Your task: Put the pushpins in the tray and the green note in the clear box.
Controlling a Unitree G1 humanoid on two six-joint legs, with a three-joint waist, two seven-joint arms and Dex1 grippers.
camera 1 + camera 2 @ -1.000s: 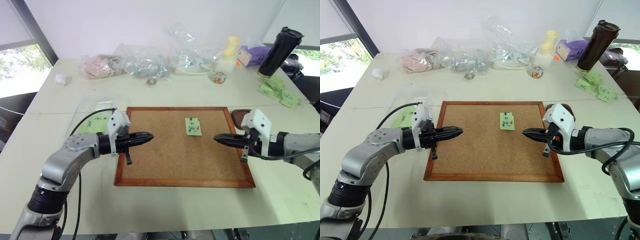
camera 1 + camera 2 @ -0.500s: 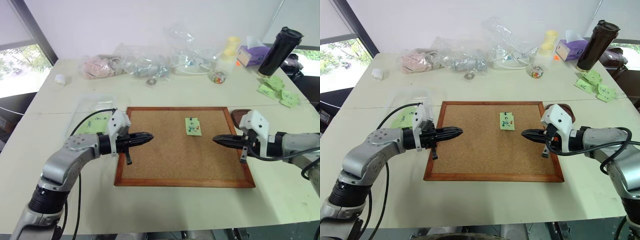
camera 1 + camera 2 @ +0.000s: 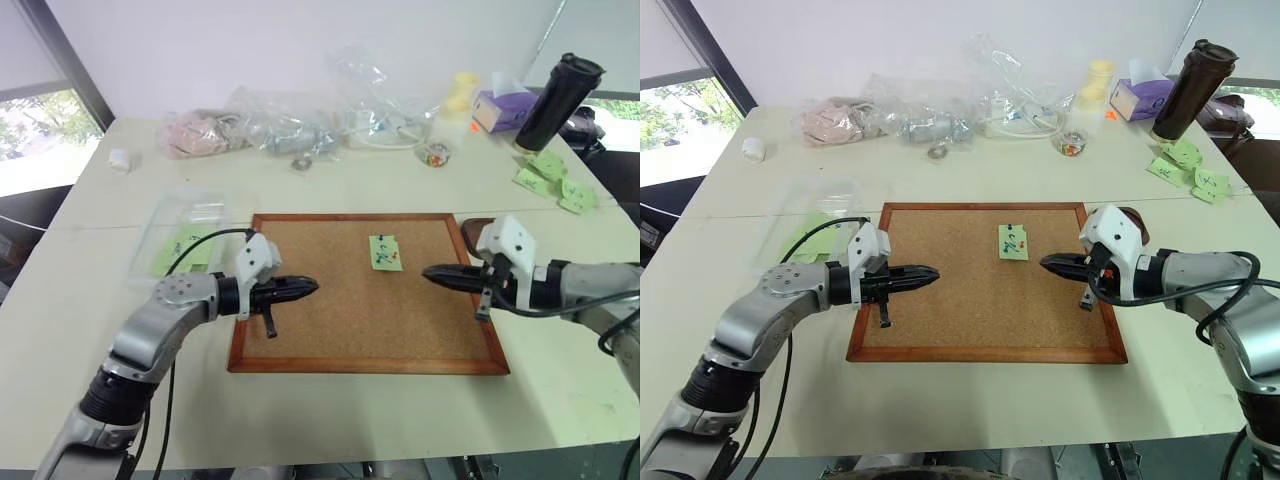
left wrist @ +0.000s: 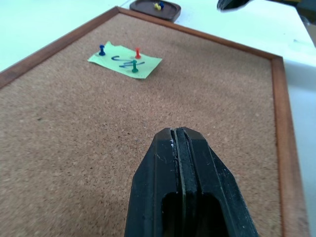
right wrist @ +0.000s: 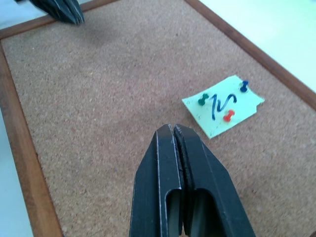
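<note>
- The note (image 3: 1013,242) is pinned flat to the corkboard (image 3: 980,345), toward its far right part — three pins (image 5: 227,117) hold it: blue, red and green.
- The left pincer (image 3: 930,272) hovers over the near left part of the board, clenched on nothing, tips pointing toward the right.
- The right pincer (image 3: 1045,263) hovers over the right side of the board, just near of the note, clenched and empty too, pointing left.
- The two pincers face each other across the middle of the board, well apart.
- The tray (image 4: 154,9) sits on the counter (image 3: 970,395) just off the board's far right corner, behind the right wrist — a couple of pins lie in it already.
- The box (image 3: 180,232) lies on the counter left of the board, with green paper inside.
- Plastic bags (image 3: 930,110), a dark tumbler (image 3: 1186,88) and more green notes (image 3: 1188,165) sit along the far side.
</note>
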